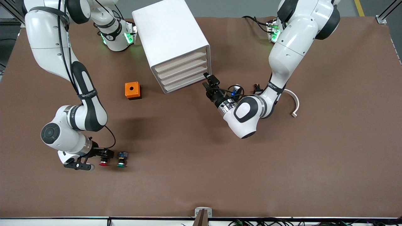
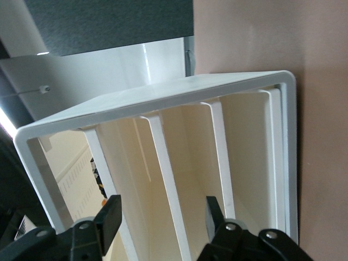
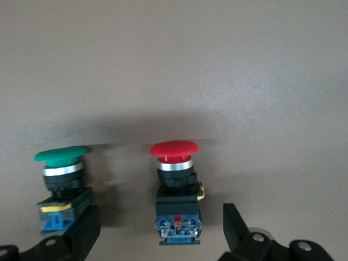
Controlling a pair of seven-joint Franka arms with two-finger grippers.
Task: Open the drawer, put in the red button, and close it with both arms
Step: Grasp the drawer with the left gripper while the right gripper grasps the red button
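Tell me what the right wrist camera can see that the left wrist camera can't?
Only the right wrist view shows the red button lying on the table between the open fingers of the right hand, with the green button beside it. Only the left wrist view shows the white drawer cabinet up close, right in front of the open left hand. Both show the brown table and a pair of black fingers.

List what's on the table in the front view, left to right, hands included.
right hand → red button → green button → orange box → drawer cabinet → left hand → white curved part
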